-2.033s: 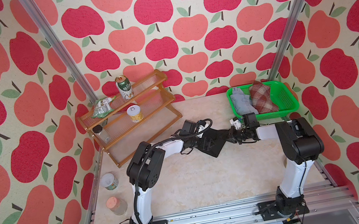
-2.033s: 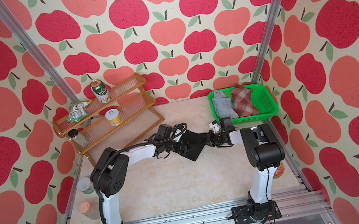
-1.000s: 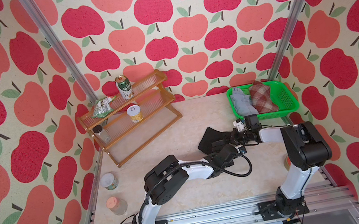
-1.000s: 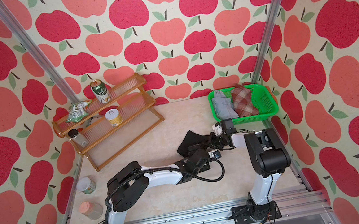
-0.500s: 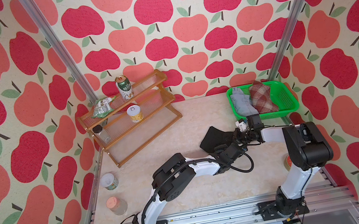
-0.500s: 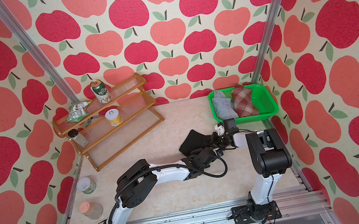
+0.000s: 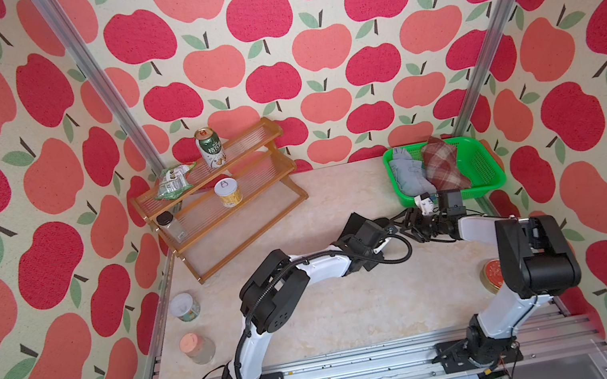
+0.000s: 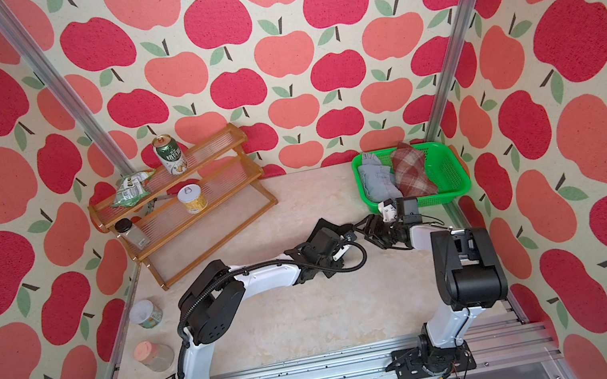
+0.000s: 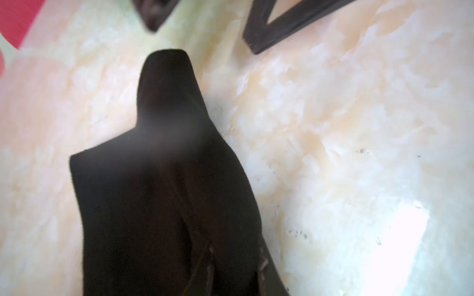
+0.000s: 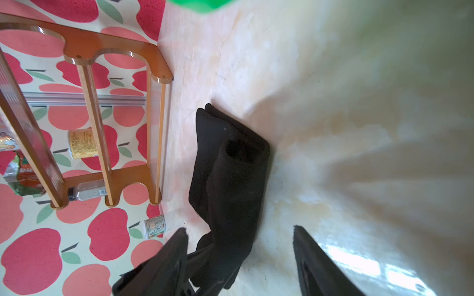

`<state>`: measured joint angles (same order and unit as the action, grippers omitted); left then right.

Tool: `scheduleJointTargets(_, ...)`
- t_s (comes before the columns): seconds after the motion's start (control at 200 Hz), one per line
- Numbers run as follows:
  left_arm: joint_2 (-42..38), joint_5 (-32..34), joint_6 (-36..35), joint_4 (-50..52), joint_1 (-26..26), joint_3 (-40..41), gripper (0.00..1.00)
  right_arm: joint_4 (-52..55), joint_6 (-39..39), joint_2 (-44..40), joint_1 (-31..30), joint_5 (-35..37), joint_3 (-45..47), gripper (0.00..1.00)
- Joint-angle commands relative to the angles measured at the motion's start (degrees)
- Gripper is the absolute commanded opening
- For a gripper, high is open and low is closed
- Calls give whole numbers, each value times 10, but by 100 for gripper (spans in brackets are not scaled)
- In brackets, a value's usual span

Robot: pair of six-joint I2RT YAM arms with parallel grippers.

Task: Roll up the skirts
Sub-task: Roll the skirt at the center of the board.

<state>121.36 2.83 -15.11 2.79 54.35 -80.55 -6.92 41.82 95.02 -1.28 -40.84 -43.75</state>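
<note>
On the marble tabletop (image 7: 315,315) I'm rolling the black skirt (image 10: 230,179): left gripper (image 7: 380,238) pinches it, right gripper (image 10: 239,246) open; next, regrip.

Three walls (image 7: 270,57) papered with red and coral apples on cream enclose a marbled beige counter (image 7: 341,314), with bare aluminium posts (image 7: 98,87) running up the two back corners. A stepped wooden rack (image 7: 227,199) with ribbed clear shelves stands at the back corner of the counter. Soft daylight glares pale on the counter in the right wrist view.
</note>
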Motion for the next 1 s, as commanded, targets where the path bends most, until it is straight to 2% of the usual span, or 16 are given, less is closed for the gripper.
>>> scheduleJointTargets(0.0,5,-141,81,53,-28,13,10,-50,27,-2,10,-48,26,67)
scheduleJointTargets(0.115,5,-241,138,6,-61,38,10,-89,40,7,10,-66,46,64)
scheduleJointTargets(0.23,13,-344,198,-46,-92,54,11,-113,40,22,8,-84,54,67)
scheduleJointTargets(0.305,21,-387,230,-77,-106,60,11,-129,47,38,6,-99,52,71)
scheduleJointTargets(0.48,38,-471,294,-157,-127,69,12,-105,24,56,-16,-88,34,71)
scheduleJointTargets(0.66,78,-533,352,-195,-146,47,13,-112,28,87,-37,-73,17,71)
scheduleJointTargets(0.795,91,-551,414,-259,-160,56,13,-153,56,108,-44,-68,14,71)
scheduleJointTargets(0.995,101,-579,494,-346,-179,64,14,-156,64,138,-66,-62,-2,66)
